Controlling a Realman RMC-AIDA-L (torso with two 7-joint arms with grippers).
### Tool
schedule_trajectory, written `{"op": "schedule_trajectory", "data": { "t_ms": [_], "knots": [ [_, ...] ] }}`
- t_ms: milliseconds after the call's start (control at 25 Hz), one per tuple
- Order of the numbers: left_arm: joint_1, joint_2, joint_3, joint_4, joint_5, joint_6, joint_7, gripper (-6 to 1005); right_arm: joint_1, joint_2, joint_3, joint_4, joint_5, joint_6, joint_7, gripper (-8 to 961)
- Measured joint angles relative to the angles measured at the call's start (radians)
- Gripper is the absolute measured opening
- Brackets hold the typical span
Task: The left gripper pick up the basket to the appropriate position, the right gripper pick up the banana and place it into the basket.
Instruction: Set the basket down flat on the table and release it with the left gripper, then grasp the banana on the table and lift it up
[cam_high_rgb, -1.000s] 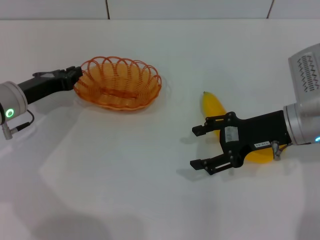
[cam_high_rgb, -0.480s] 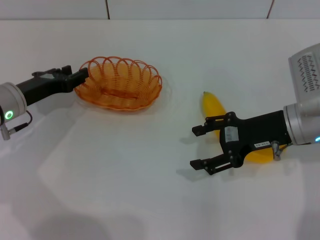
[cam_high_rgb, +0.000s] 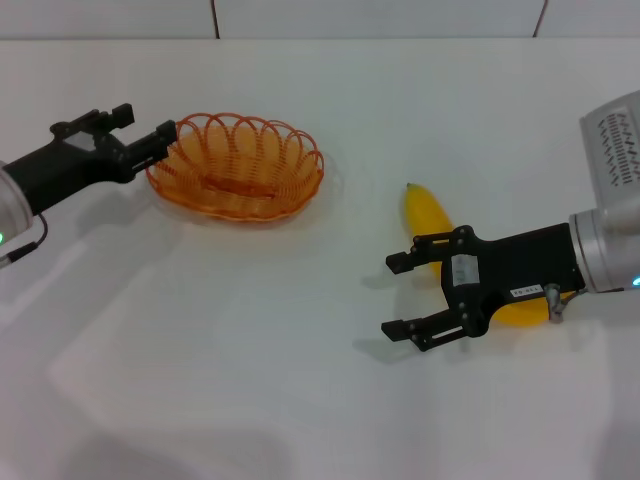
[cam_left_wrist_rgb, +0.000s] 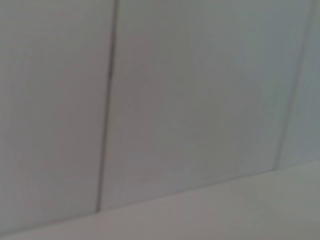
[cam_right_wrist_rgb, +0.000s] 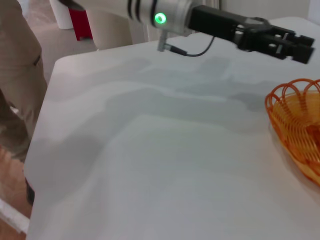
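Observation:
The orange wire basket (cam_high_rgb: 236, 166) sits on the white table at the back left; its rim also shows in the right wrist view (cam_right_wrist_rgb: 300, 125). My left gripper (cam_high_rgb: 148, 122) is at the basket's left rim with its fingers apart; one fingertip (cam_high_rgb: 167, 131) is at the rim and the other is clear of it. It also shows in the right wrist view (cam_right_wrist_rgb: 287, 44). The yellow banana (cam_high_rgb: 427, 214) lies at the right, partly hidden under my right gripper (cam_high_rgb: 393, 295). That gripper is open and empty, its fingers pointing left past the banana.
The left wrist view shows only the tiled wall (cam_left_wrist_rgb: 160, 100) and the table's far edge. In the right wrist view a person's leg (cam_right_wrist_rgb: 15, 75) and a red object (cam_right_wrist_rgb: 82, 25) stand beyond the table's edge (cam_right_wrist_rgb: 45, 95).
My left gripper has lifted a little at the basket's left rim and its fingers have spread apart. The basket, the banana and my right gripper have stayed put.

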Motion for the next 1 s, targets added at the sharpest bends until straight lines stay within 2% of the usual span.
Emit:
{"op": "schedule_trajectory", "data": {
  "t_ms": [320, 480, 760, 1000],
  "knots": [
    [0.096, 0.006, -0.003, 0.032, -0.014, 0.211, 0.132, 701, -0.011, 0.002, 0.001, -0.011, 0.027, -0.011, -0.005, 866],
    [0.121, 0.022, 0.0, 0.034, 0.019, 0.257, 0.1, 701, -0.035, 0.008, -0.004, -0.055, 0.028, -0.013, -0.01, 866],
    [0.146, 0.059, 0.001, 0.034, 0.166, 0.337, 0.017, 700, -0.068, 0.01, 0.006, -0.093, 0.077, 0.029, -0.002, 867],
    [0.168, 0.063, -0.009, 0.046, 0.174, 0.335, 0.017, 700, -0.125, 0.012, -0.029, -0.232, 0.083, 0.062, 0.072, 868]
  ]
}}
